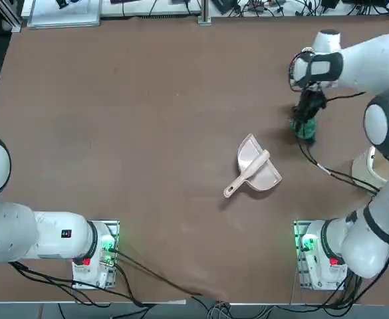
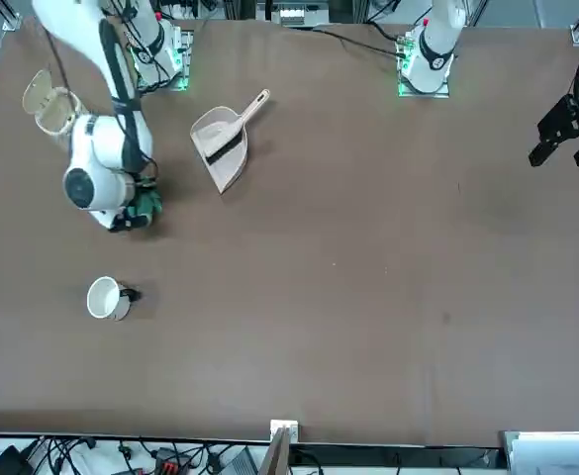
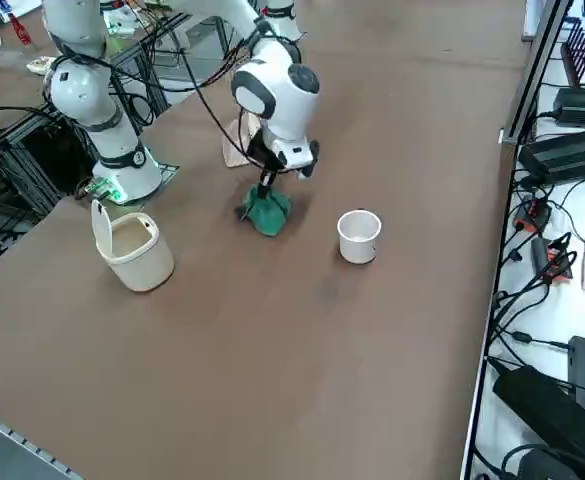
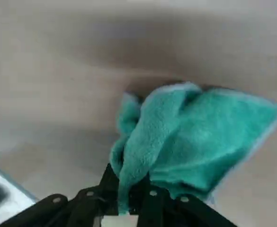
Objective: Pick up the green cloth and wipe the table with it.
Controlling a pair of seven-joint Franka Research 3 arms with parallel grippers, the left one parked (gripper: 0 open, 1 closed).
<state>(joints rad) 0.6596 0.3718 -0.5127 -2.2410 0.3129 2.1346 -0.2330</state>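
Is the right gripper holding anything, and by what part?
Yes, the right gripper holds the green cloth by a bunched edge, the rest spreading loose.

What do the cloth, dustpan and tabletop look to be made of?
Green cloth: soft, matte microfiber or terry, judging by its fuzzy nap and loose folds.
Dustpan: probably smooth molded plastic, given the uniform pale pink and rounded rim.
Tabletop: matte brown; laminate or a mat, can't tell which.

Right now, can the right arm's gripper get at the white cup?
Probably not: the right gripper is shut on the green cloth, though nothing visible stands between it and the white cup.
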